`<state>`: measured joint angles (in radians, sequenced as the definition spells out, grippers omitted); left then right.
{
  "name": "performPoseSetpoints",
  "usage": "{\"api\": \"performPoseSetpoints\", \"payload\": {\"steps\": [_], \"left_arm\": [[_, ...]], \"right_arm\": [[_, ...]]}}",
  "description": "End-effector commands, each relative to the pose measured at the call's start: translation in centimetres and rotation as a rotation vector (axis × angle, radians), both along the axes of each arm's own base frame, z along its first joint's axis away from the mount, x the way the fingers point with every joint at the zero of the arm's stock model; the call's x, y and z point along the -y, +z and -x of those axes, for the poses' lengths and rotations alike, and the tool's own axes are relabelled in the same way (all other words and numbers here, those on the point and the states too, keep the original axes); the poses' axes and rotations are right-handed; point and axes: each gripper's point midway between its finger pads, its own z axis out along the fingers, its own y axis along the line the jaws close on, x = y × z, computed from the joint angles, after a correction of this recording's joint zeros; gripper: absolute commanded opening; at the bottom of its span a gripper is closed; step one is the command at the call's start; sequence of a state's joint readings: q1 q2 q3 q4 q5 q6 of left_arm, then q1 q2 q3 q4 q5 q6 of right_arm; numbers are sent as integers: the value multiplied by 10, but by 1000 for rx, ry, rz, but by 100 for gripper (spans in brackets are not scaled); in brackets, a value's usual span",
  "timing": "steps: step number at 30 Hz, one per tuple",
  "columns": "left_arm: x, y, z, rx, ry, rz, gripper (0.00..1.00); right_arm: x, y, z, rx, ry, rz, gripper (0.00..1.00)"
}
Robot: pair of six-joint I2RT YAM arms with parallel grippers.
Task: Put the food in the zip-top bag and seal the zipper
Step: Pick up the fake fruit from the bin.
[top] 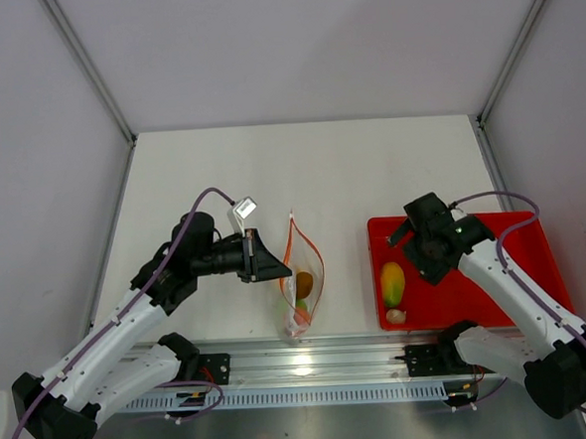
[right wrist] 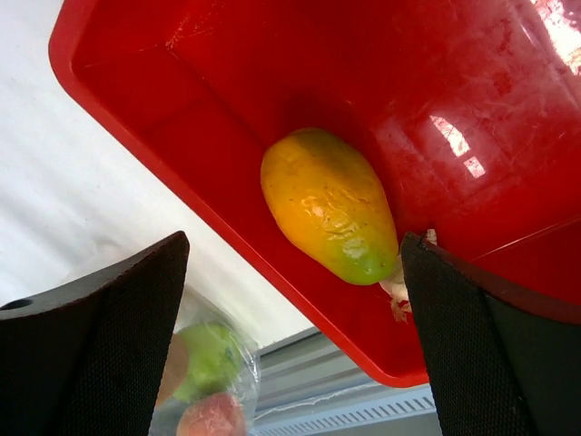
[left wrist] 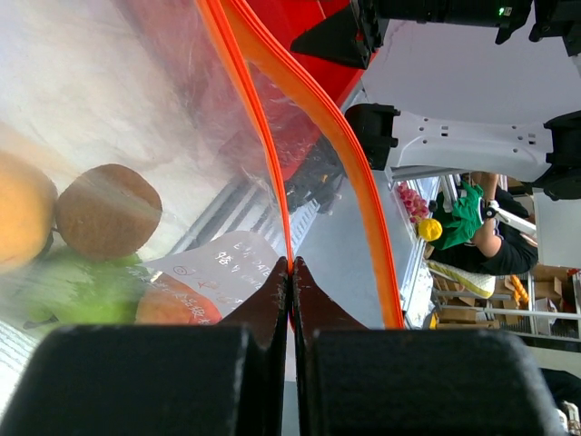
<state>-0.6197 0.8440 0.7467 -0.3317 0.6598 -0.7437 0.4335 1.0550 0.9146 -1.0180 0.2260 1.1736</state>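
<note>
The bag point(top: 302, 284) lies mid-table between the two arms with its mouth gaping upward. The kiwi point(left wrist: 107, 211), apple point(left wrist: 73, 286), orange point(left wrist: 18, 222) and peach point(left wrist: 177, 309) are already inside. The mango point(right wrist: 331, 204) and the beige piece point(right wrist: 397, 295) lie touching in the near-left corner of the tray point(top: 477, 303), well apart from the bag.

By the look of it, loading is a little past halfway and sealing has not begun: the two runs of the zipper point(left wrist: 354, 154) stand wide apart.

The left gripper point(left wrist: 290, 272) is clamped tight on one lip of the zipper, its fingers pressed together with the orange strip running up from between them, which holds the mouth open. The right gripper point(right wrist: 295, 250) hangs above the tray with its jaws spread wide, empty and touching nothing, the mango framed between its fingers point(right wrist: 100, 336).

The next move probably calls for the right gripper to drop over the mango, close across its narrow width and carry it to the held-open mouth. The slack film could fold shut if the left grip slips.
</note>
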Motion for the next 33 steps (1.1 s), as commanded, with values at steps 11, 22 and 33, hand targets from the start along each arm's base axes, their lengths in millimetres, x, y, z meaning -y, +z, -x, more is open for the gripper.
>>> {"api": "performPoseSetpoints", "payload": {"steps": [11, 22, 33], "left_arm": [[0, 6, 4, 17, -11, 23, 1], [0, 7, 4, 19, -13, 23, 1], [1, 10, 2, 21, -11, 25, 0]], "right_arm": [[-5, -32, 16, -92, 17, -55, 99], [-13, -60, 18, -143, 79, -67, 100], [-19, -80, 18, -181, 107, -76, 99]]}}
